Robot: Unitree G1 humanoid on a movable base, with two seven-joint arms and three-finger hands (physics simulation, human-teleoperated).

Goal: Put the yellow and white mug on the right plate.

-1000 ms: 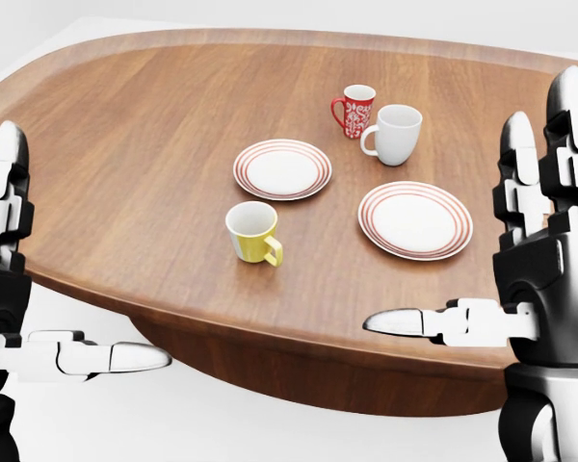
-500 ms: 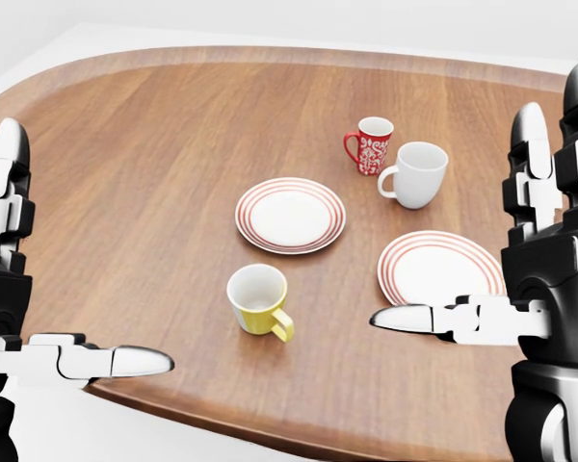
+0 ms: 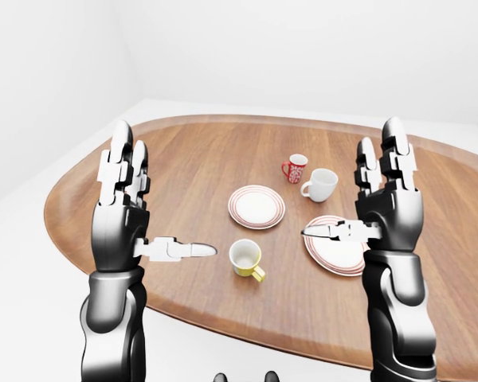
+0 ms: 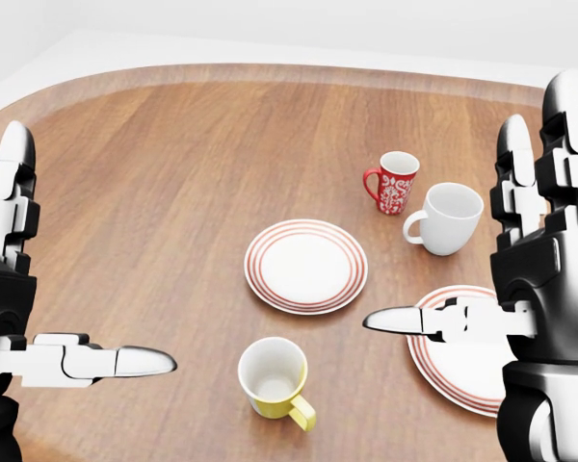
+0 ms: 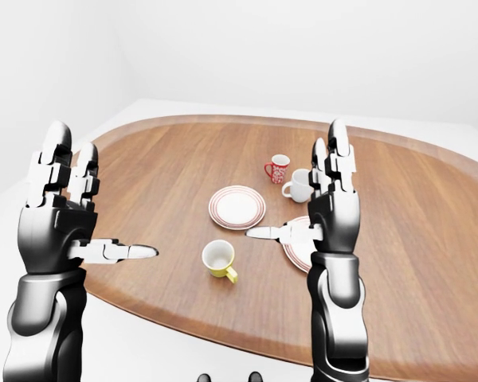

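Camera was carried nearer to wooden table [image 4: 154, 173]; whole head view shifted, things themselves not displaced. Table's near edge, seen earlier along bottom, was lost below frame. Yellow and white mug [image 4: 273, 380] was brought down from mid-frame to bottom of head view. Left plate [image 4: 306, 266], red patterned mug [image 4: 393, 182] and white mug [image 4: 450, 218] were all shifted lower and rightward, rendered larger. Right plate [image 4: 455, 364] was pushed to lower right, more covered by right hand [image 4: 515, 279].
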